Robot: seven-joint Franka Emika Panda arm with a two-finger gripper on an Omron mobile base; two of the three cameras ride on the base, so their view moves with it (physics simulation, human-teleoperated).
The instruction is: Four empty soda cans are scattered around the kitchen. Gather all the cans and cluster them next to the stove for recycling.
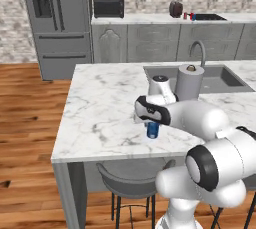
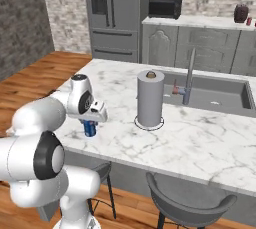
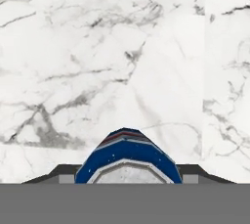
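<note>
A blue soda can (image 1: 152, 130) (image 2: 90, 128) stands upright on the white marble island (image 1: 105, 108), near its front edge. My gripper (image 1: 152, 124) (image 2: 91, 122) reaches down over it, one finger on each side. In the hand view the can (image 3: 129, 155) with its silvery top sits between the two dark fingertips (image 3: 61, 174), which press against its sides; the gripper (image 3: 128, 176) is shut on it. Far off on the back counter, a red can (image 1: 185, 16) (image 2: 249, 21) stands beside the black stove (image 1: 209, 17).
A tall grey paper towel roll (image 1: 190, 82) (image 2: 150, 98) stands right of the can, before the sink (image 1: 220, 79) and faucet (image 2: 189, 75). A microwave (image 1: 108, 6) sits on the back counter. Grey stools (image 1: 130, 180) stand under the island's front edge.
</note>
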